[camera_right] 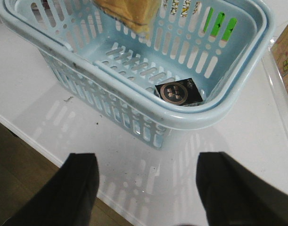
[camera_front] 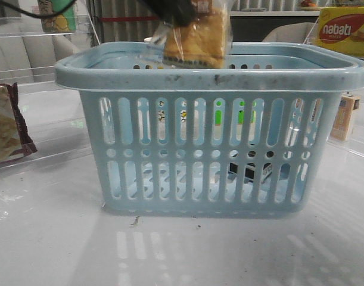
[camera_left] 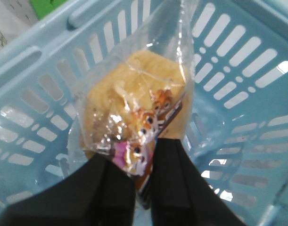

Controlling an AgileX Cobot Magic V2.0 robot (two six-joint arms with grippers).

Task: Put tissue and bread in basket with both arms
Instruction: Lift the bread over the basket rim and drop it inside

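Note:
The light blue basket (camera_front: 211, 77) stands in the middle of the white table. My left gripper (camera_left: 143, 162) is shut on the bread (camera_left: 134, 103), a clear crinkly packet with golden contents, and holds it over the basket's opening; it also shows in the front view (camera_front: 196, 39) and in the right wrist view (camera_right: 127, 12). The tissue (camera_right: 179, 92), a small black-and-white packet, lies on the basket floor, and shows through the slots in the front view (camera_front: 250, 173). My right gripper (camera_right: 146, 172) is open and empty above the table, outside the basket near its corner (camera_right: 153, 122).
A maroon-edged cracker packet (camera_front: 6, 125) lies at the far left. A yellow Nabati box (camera_front: 344, 30) stands at the back right, with a small brown carton (camera_front: 345, 116) below it. The table's front edge and the floor (camera_right: 21, 155) show in the right wrist view.

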